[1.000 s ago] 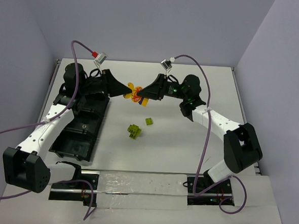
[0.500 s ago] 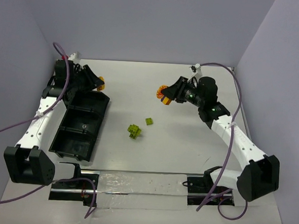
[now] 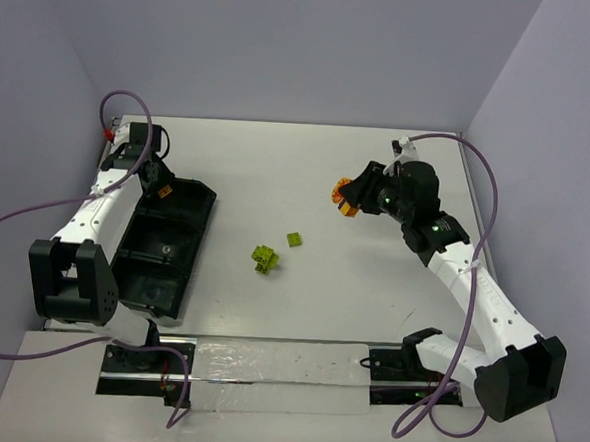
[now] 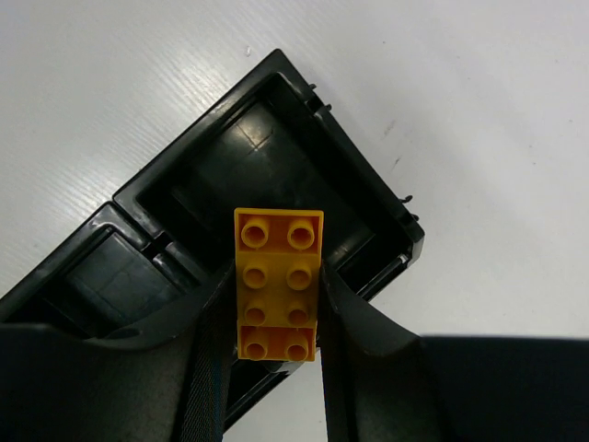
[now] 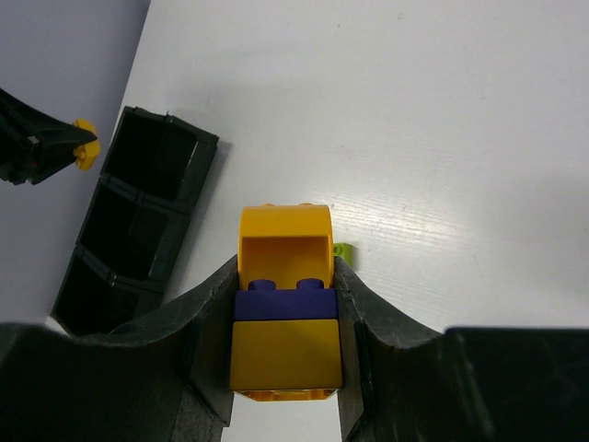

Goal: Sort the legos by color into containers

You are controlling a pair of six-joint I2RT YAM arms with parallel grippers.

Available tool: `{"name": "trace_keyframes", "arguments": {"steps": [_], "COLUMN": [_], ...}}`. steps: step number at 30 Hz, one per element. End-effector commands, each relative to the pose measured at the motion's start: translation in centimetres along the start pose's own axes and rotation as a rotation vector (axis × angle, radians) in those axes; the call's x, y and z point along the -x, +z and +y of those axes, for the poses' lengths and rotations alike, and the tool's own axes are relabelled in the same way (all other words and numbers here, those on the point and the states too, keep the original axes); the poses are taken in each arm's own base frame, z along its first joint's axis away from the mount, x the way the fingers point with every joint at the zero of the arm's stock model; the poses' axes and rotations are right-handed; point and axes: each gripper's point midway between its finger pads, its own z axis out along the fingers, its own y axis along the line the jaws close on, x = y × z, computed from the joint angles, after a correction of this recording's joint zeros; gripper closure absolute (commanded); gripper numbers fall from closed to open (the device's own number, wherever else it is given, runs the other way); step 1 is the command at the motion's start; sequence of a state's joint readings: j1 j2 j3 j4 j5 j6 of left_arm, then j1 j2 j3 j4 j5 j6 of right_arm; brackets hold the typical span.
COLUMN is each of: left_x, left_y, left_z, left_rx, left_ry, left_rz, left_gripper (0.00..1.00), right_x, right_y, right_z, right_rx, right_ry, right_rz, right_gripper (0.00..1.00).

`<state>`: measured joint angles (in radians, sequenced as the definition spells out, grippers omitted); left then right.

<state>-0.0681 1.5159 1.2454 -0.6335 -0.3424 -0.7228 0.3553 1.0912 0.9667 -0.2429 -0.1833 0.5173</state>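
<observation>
My left gripper (image 4: 276, 296) is shut on an orange-yellow lego brick (image 4: 279, 267) and hangs over the end compartment of the black tray of containers (image 4: 276, 147). From above it is at the tray's far end (image 3: 163, 186). My right gripper (image 5: 283, 318) is shut on a small stack (image 5: 283, 350) of two orange-yellow legos with a blue-purple one (image 5: 283, 304) between them, held above the table at the right (image 3: 345, 197). Two lime-green legos lie mid-table: a single brick (image 3: 294, 239) and a small clump (image 3: 264, 259).
The long black tray (image 3: 196, 237) runs along the left side, near the left wall. In the right wrist view the tray (image 5: 138, 221) lies far left, with the left gripper's orange brick (image 5: 85, 155) beside it. A metal rail (image 3: 276, 365) crosses the near edge.
A second ago both grippers met mid-table on one orange clump. They have pulled apart: the left swung to the tray's far end with one brick, the right drew back right with the rest.
</observation>
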Motion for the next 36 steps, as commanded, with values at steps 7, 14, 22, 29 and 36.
{"name": "trace_keyframes", "arguments": {"steps": [7,14,22,29,36], "left_x": [0.2,-1.4,-2.3,0.0,-0.9], "left_y": [1.0,2.3,1.8,-3.0,-9.4], "left_z": [-1.5,-2.6,-3.9,-5.8,-10.2], "left_rx": [-0.060,-0.086,-0.099,-0.177,-0.539], "left_ry": [-0.019,0.018,0.058,0.090,0.214], "left_rz": [-0.014,0.036,0.042,-0.037,0.025], "left_gripper": [0.93,0.68,0.21,0.18,0.18], "right_x": [1.7,1.3,1.2,1.3,0.5], "right_y": [-0.9,-1.0,-0.9,-1.0,-0.6], "right_z": [0.2,-0.2,-0.5,0.0,2.2], "right_rx": [-0.018,-0.030,-0.043,-0.026,0.107], "right_ry": [-0.022,-0.017,-0.022,-0.057,-0.086], "right_rz": [-0.065,-0.057,-0.051,-0.037,0.019], "right_gripper": [1.00,1.00,1.00,1.00,1.00]}}
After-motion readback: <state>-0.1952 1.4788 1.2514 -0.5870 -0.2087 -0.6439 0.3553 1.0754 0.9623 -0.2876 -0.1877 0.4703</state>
